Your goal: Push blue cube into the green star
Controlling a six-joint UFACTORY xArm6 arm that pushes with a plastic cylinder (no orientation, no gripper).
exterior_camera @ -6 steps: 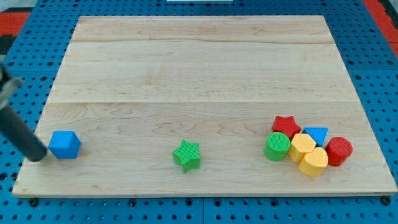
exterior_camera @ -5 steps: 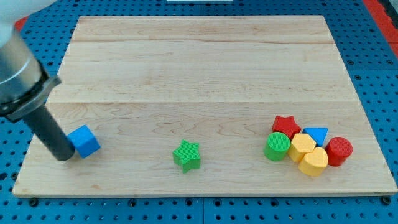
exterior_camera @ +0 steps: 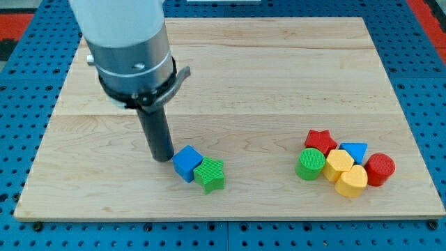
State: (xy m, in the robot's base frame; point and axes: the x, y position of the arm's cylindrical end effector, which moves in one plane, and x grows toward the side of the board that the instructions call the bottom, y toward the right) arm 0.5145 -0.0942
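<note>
The blue cube (exterior_camera: 186, 163) lies in the lower middle of the wooden board (exterior_camera: 230, 70), its right side touching the green star (exterior_camera: 210, 174). My tip (exterior_camera: 163, 157) stands just to the left of the blue cube, at its upper left corner, close against it. The rod rises from there to the arm's grey and white body at the view's top left.
A cluster sits at the lower right: a red star (exterior_camera: 320, 139), a green cylinder (exterior_camera: 311, 164), two yellow blocks (exterior_camera: 339, 163) (exterior_camera: 351, 181), a blue triangle (exterior_camera: 355, 150) and a red cylinder (exterior_camera: 380, 169). Blue pegboard surrounds the board.
My tip has swept from the left edge to the right, pushing the blue cube across the board until it touches the green star. The green star has barely moved.
</note>
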